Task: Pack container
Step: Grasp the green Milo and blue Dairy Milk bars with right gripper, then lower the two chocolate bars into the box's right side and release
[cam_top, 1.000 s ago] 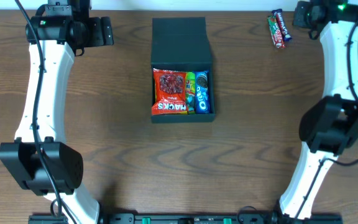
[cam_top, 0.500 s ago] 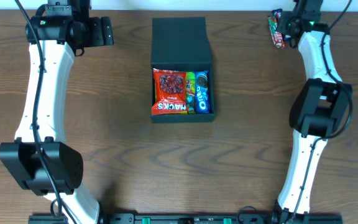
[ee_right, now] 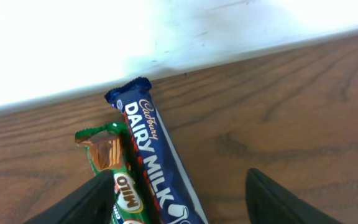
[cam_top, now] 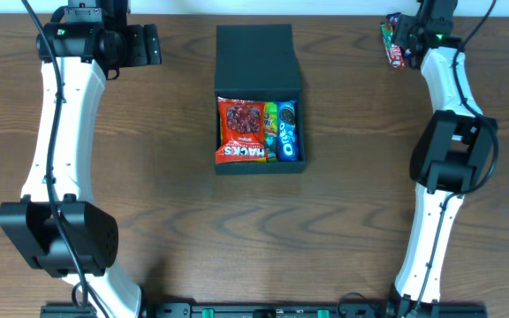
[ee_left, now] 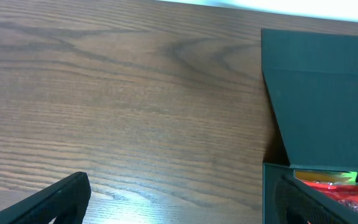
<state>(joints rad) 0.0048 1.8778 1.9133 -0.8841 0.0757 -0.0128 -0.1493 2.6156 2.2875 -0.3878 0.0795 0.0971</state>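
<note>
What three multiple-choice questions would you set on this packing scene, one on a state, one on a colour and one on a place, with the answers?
1. The container has its flap lid:
A) shut
B) open, folded back
C) torn off

2. The HACKS packet is:
A) red
B) white
C) purple

3. The two chocolate bars lie:
A) in the container
B) on the table at the right pincer
C) on the flap lid

Answers:
1 B, since the overhead view shows the flap back and the packets inside exposed.
2 A, since its wrapper is plainly red from overhead.
3 B, since the right wrist view shows both bars on bare wood at that pincer.
</note>
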